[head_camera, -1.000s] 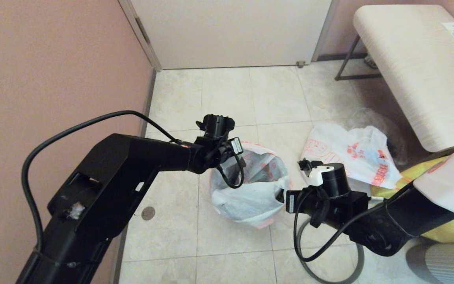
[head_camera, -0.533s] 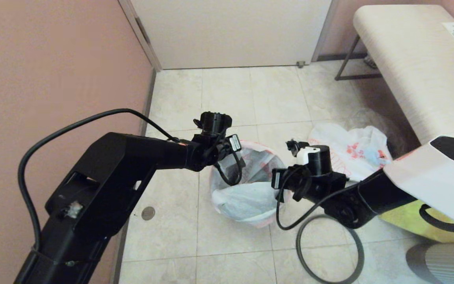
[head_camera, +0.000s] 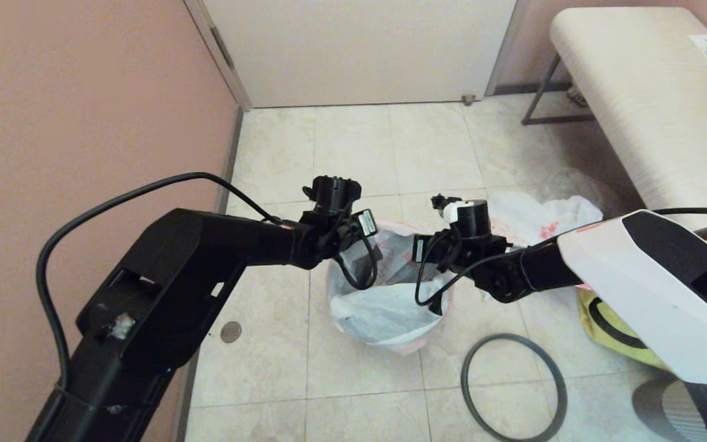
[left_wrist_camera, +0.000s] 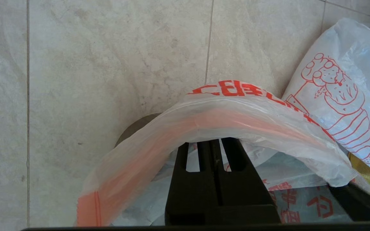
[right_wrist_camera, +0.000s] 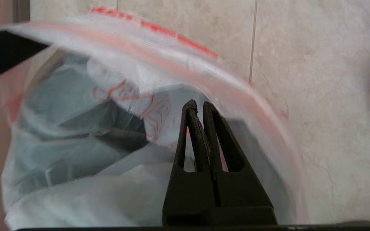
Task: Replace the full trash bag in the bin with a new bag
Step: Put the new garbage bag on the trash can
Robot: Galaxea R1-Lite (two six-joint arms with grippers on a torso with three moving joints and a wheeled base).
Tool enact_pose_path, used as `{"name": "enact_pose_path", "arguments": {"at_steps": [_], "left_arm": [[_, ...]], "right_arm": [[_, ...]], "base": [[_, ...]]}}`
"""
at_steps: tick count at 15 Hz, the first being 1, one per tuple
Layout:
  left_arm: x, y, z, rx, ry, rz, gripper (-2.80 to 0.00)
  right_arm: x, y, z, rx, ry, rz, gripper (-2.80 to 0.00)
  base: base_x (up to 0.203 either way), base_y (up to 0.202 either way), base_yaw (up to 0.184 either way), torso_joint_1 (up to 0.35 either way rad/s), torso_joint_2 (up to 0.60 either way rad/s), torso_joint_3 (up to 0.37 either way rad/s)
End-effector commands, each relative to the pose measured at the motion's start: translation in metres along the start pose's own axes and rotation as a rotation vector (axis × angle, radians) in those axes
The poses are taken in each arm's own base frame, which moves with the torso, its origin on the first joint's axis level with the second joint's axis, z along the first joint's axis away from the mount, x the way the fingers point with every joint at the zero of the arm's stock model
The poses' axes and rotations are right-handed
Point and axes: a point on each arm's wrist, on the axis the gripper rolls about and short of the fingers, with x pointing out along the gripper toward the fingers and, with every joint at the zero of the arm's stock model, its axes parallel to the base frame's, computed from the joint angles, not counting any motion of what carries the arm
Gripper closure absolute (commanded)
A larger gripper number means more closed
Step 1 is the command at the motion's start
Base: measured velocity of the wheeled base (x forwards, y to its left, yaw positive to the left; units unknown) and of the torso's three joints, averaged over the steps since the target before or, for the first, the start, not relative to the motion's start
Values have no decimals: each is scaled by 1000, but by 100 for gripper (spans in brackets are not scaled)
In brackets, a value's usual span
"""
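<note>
Both tools are seen at the mouth of the bin (head_camera: pixel 390 331), which stands on the tiled floor (head_camera: pixel 353 153) near the pink wall (head_camera: pixel 83 110) and is wrapped in a white plastic bag (head_camera: pixel 384 313) printed in red. The left tool (left_wrist_camera: pixel 215 142) is placed inside the far-left part of the bag's rim, its fingers (left_wrist_camera: pixel 204 166) pressed together with the orange-banded edge of the bag draped over their tips; whether any plastic is pinched between them cannot be told. The right tool (right_wrist_camera: pixel 199 106) is held inside the bag's mouth on the right side, its fingers (right_wrist_camera: pixel 220 154) likewise closed together, with nothing seen gripped between them. A thin dark hoop (head_camera: pixel 514 387) is seen lying flat on the floor, just beside the bin on the robot's right and apart from it. A second white bag with red print (head_camera: pixel 537 221) is crumpled on the floor behind the right arm, and a yellow shopping bag (head_camera: pixel 605 319) is partly hidden under that arm. Further off, a pale tabletop on dark legs (head_camera: pixel 636 92) is seen at the right, with a closed white door (head_camera: pixel 359 49) at the far end of the floor.
</note>
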Motion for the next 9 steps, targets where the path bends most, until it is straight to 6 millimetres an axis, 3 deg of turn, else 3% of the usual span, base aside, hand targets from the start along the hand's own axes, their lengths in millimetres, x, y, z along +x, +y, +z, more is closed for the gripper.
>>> {"name": "enact_pose_path", "arguments": {"at_steps": [1,9], "left_arm": [[-1,-1,2,-5,-7,-1,0],[-2,-1,3,-9,-8,1,0]], "right_arm": [[9,-2,-2,0,5,-6,0],[17,1,20,1,-46,-1,0]], "base": [[0,0,0,0,0,0],[0,0,0,0,0,0]]}}
